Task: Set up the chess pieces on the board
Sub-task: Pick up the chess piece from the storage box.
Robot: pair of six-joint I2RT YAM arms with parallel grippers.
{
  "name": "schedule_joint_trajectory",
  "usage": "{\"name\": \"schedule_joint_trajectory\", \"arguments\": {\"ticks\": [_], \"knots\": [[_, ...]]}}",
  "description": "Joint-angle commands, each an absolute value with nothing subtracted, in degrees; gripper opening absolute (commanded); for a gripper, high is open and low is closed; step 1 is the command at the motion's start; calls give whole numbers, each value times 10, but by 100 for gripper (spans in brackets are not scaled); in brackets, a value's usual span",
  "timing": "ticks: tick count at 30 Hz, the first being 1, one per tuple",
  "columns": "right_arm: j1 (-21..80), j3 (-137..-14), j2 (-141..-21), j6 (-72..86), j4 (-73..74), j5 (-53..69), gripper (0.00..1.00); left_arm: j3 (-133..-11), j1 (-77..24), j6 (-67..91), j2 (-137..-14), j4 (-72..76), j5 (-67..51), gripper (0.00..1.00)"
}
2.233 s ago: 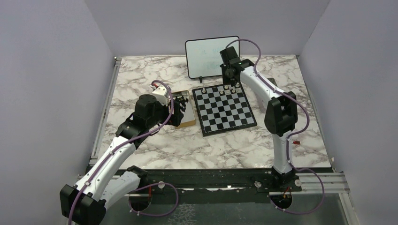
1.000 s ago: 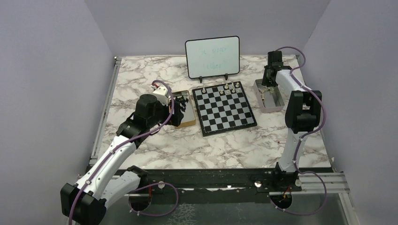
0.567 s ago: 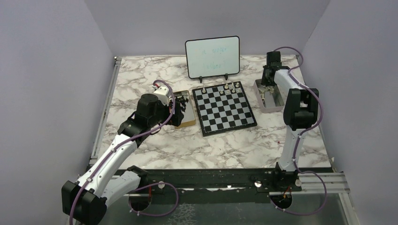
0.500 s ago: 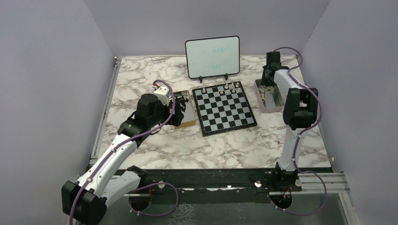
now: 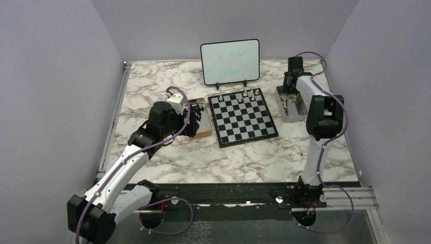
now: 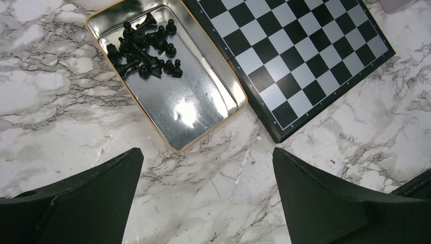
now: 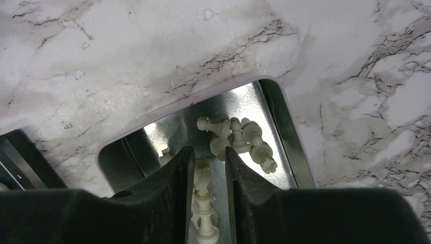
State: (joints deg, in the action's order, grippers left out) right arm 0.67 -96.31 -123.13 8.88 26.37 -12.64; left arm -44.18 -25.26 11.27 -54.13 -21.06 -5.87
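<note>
The chessboard (image 5: 243, 119) lies mid-table with several white pieces (image 5: 249, 95) on its far rows; part of it shows in the left wrist view (image 6: 305, 56). My right gripper (image 7: 209, 152) is down in a silver tray (image 7: 284, 127) of white pieces (image 7: 239, 137) right of the board. Its jaws stand narrowly apart around a lying white piece (image 7: 203, 178), which shows a gap on one side. In the top view it (image 5: 289, 96) is over that tray (image 5: 284, 116). My left gripper (image 6: 207, 152) is open and empty above the marble, near a gold-rimmed tin (image 6: 193, 101) of black pieces (image 6: 145, 51).
A whiteboard (image 5: 229, 61) on a stand sits behind the chessboard. The gold-rimmed tin (image 5: 201, 124) lies just left of the board. Purple walls close in the marble table on three sides.
My right arm has swung from the board's far row to the tray on the right and lowered into it. Over the last half second it has barely moved. The left arm has held still.
</note>
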Motion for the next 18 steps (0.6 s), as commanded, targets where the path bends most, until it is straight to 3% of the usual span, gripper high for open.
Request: {"name": "schedule_joint_trajectory", "arguments": {"ticks": [1,8,18], "knots": [[3,-970,-1245,78,249,-143,34,-442,-255,105,-535,-203,-45,99],[3,-959,-1247,74,246,-145,35,-444,-255,105,-540,-203,-47,99],[3,-945,-1247,78,241,-138,29,-443,-255,105,-538,-203,-45,99]]}}
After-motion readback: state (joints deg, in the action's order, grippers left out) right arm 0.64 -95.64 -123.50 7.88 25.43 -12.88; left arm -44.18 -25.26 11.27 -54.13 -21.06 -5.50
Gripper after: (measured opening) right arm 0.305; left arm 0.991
